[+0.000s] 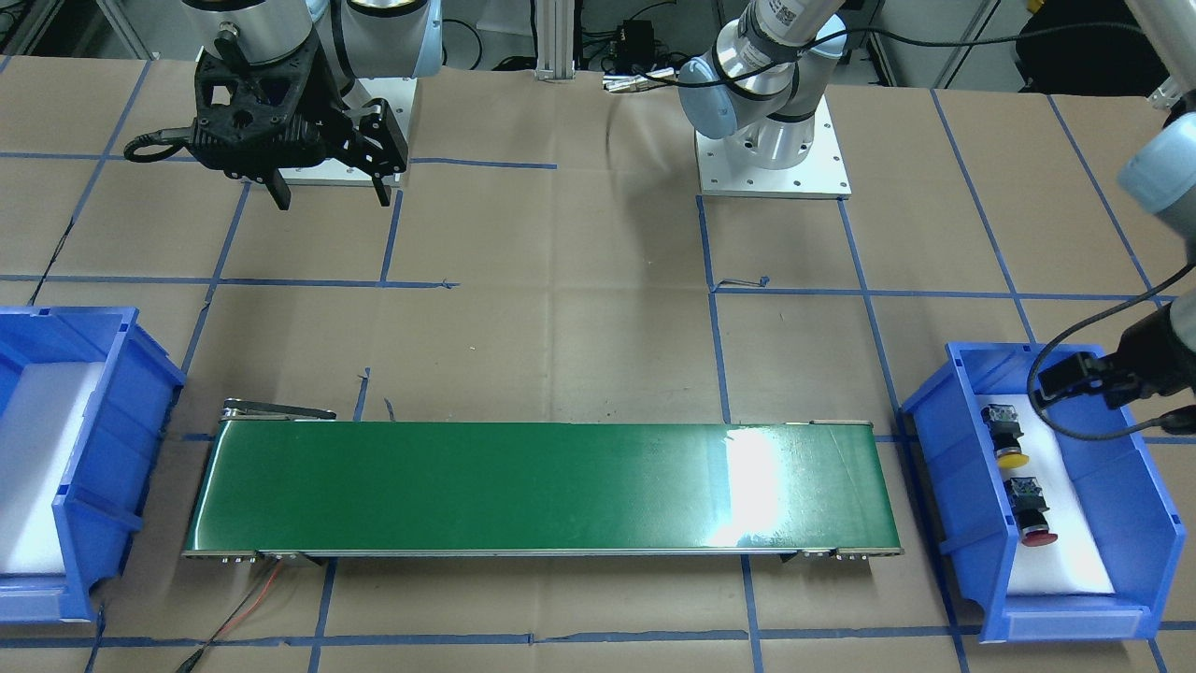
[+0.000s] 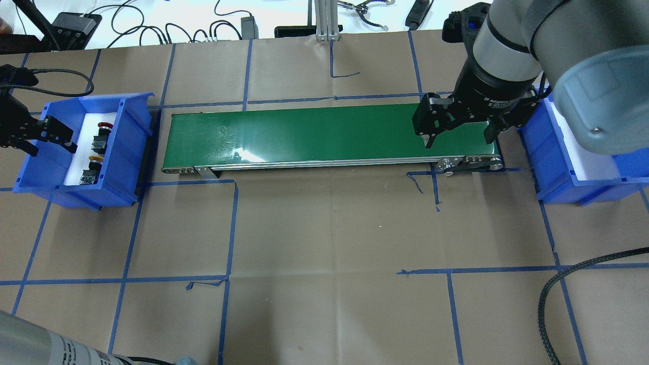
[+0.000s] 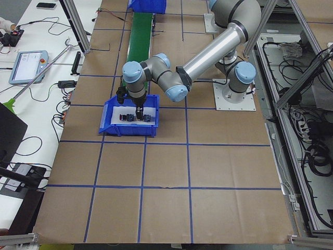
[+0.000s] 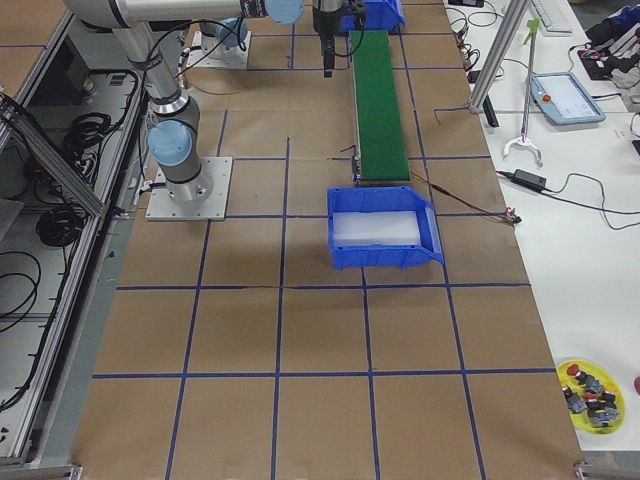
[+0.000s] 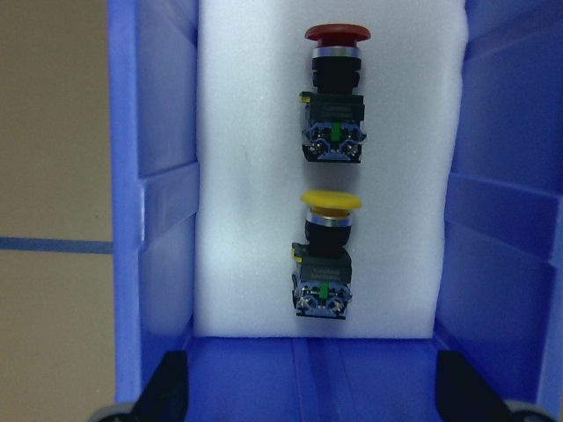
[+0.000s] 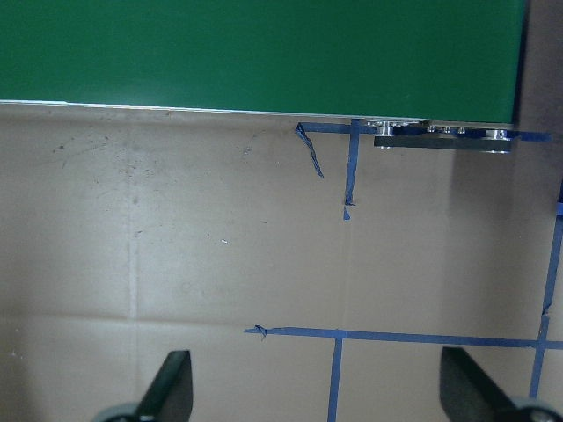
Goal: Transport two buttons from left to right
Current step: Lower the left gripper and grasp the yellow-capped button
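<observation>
A blue bin (image 2: 127,152) sits at the left end of the counter (image 2: 324,228). In it, on white foam (image 5: 237,176), lie a red button (image 5: 334,97) and a yellow button (image 5: 327,255). The left gripper (image 2: 58,136) hovers above, jaws spread and empty. The buttons are probably light, rigid plastic. Their glossy domed caps look slippery, so the flat sides of the square rear block are the better hold. Beyond the smooth green belt (image 2: 324,134), the right gripper (image 2: 460,137) has its jaws spread.

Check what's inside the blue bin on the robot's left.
A white foam pad carrying the red button and yellow button, lying apart. The bin floor beneath it is covered.

red button (image 5: 335,97), yellow button (image 5: 325,255), blue bin (image 5: 158,220), white foam (image 5: 246,220), green belt (image 1: 523,486)
</observation>
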Available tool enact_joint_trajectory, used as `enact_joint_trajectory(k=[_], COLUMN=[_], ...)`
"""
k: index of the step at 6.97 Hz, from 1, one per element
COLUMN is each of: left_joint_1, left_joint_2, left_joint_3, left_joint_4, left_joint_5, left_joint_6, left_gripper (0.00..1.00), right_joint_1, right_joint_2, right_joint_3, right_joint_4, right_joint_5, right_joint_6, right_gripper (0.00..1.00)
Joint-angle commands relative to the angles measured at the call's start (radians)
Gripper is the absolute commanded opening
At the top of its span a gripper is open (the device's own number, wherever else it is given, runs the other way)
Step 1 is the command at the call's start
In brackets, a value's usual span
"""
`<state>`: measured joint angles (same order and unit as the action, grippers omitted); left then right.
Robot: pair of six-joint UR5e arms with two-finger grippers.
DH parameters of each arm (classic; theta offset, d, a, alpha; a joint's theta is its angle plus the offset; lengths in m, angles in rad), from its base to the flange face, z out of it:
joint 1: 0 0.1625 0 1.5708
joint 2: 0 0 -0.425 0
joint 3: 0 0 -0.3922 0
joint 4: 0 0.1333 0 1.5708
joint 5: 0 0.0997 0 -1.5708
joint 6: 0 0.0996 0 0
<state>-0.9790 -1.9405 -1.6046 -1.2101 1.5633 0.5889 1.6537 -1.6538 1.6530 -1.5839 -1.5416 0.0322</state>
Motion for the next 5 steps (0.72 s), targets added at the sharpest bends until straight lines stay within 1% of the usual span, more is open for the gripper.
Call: enact_joint_trajectory(k=[1,3,4,5], left_joint_1=[-0.021,-0.015,-0.007,-0.007], left_joint_2=[-0.017,-0.017,-0.021,-0.040], left_joint_3=[-0.035,-0.133,-0.162,-0.166], left_joint_4=[0.049,0.182,0.226,0.234], left_joint_5=[0.000,0.001,0.004,0.006], left_joint_6=[0.002,0.005,0.005,0.005], left_gripper=[1.00,1.00,1.00,1.00], right_joint_1=[0.000,-0.002,-0.002,-0.002], right_joint_2=[0.000,0.002,0.002,0.000], right_joint_3=[0.001,0.002,0.004,0.002], right_joint_4=[0.001,0.001,0.001,-0.001], right_joint_5=[0.000,0.000,0.002,0.002], right_joint_6=[0.000,0.000,0.000,0.000], right_gripper=[1.00,1.00,1.00,1.00])
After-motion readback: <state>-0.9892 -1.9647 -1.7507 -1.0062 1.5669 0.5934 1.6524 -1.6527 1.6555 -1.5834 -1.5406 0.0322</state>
